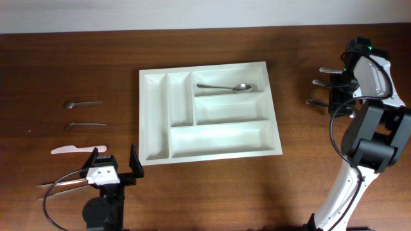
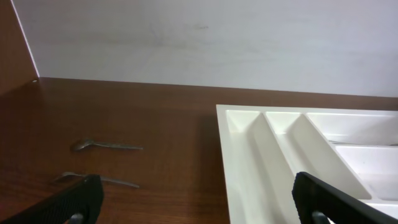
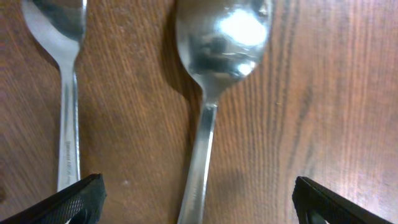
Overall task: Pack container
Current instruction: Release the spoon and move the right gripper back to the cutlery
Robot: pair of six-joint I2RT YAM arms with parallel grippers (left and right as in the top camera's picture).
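The large white five-compartment plastic tray is lying mid-table: light, stiff, probably sliding if nudged, best held by its rim. I am holding my right gripper spread wide over a shiny steel spoon; my left gripper is gaping beside the tray.

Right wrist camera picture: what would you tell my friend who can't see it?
A shiny metal spoon lies on the brown wooden table, bowl at the top, its handle midway between the black fingers of the open right gripper. A second spoon lies beside it on the left, partly cut off.
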